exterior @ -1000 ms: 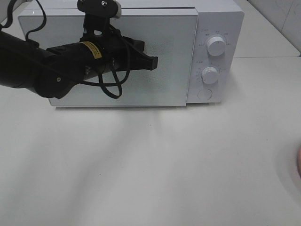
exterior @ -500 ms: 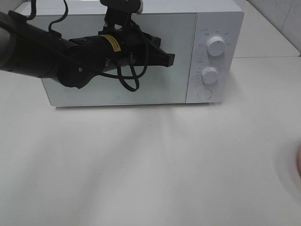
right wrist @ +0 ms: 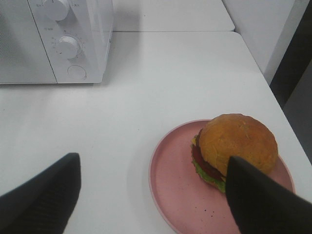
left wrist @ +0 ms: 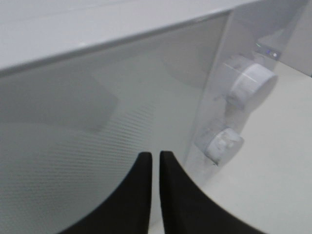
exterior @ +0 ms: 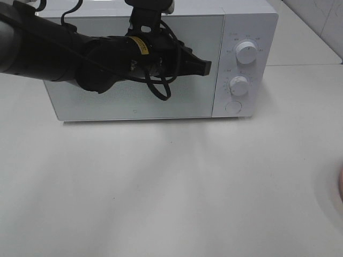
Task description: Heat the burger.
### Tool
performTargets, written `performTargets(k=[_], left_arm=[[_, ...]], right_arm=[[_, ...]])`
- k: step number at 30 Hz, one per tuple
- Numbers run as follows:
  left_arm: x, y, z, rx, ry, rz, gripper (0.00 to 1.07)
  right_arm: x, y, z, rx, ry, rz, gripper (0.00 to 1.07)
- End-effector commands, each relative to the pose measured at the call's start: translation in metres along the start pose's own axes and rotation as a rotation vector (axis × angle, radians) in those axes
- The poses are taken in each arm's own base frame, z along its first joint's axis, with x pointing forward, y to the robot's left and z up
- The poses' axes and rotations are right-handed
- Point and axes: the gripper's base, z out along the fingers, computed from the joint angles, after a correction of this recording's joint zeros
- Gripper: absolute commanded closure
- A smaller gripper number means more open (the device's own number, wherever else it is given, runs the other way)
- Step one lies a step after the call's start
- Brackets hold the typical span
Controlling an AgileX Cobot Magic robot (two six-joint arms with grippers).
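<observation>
The burger, with a golden-brown bun and red and green layers, sits on a pink plate in the right wrist view. My right gripper hangs open over the plate's near side, and the burger lies close to one finger. The white microwave stands at the back with its door shut. My left gripper reaches across the door front near the knobs. Its fingers are shut with nothing between them, pointing at the door's right edge.
The microwave's panel carries an upper knob, a lower knob and a round button. A sliver of the pink plate shows at the right edge of the table. The table edge runs close beside the plate.
My left arm has swept to the right across the microwave door, toward the control panel. The door looked slightly ajar a second ago and now sits flush.
</observation>
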Motion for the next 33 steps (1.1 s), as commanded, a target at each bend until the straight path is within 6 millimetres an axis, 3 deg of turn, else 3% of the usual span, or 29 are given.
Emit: performTargets(k=[1, 2, 3, 4, 6, 8, 17, 33], left_arm=[[-0.008, -0.019, -0.009, 0.041, 0.047, 0.005, 0.65], [-0.008, -0.019, -0.009, 0.041, 0.047, 0.005, 0.65], [-0.007, -0.023, -0.011, 0.049, 0.066, 0.008, 0.52], [-0.007, -0.023, -0.011, 0.049, 0.066, 0.008, 0.52], [-0.004, -0.034, -0.019, 0.075, 0.165, 0.017, 0.09], [-0.002, -0.036, -0.022, 0.081, 0.213, 0.023, 0.04], [0.011, -0.036, -0.054, 0.086, 0.596, 0.043, 0.05], [0.011, -0.032, -0.103, 0.077, 0.959, 0.101, 0.06]], right_arm=[[0.002, -0.001, -0.004, 0.002, -0.044, 0.009, 0.33], [0.002, -0.001, -0.004, 0.002, -0.044, 0.009, 0.33], [0.002, -0.001, -0.004, 0.002, -0.044, 0.009, 0.33], [0.002, -0.001, -0.004, 0.002, -0.044, 0.009, 0.33], [0.002, -0.001, -0.004, 0.002, -0.044, 0.009, 0.33], [0.002, -0.001, -0.004, 0.002, -0.044, 0.009, 0.33], [0.002, -0.001, -0.004, 0.002, -0.044, 0.009, 0.33], [0.002, -0.001, -0.004, 0.003, -0.045, 0.009, 0.33]])
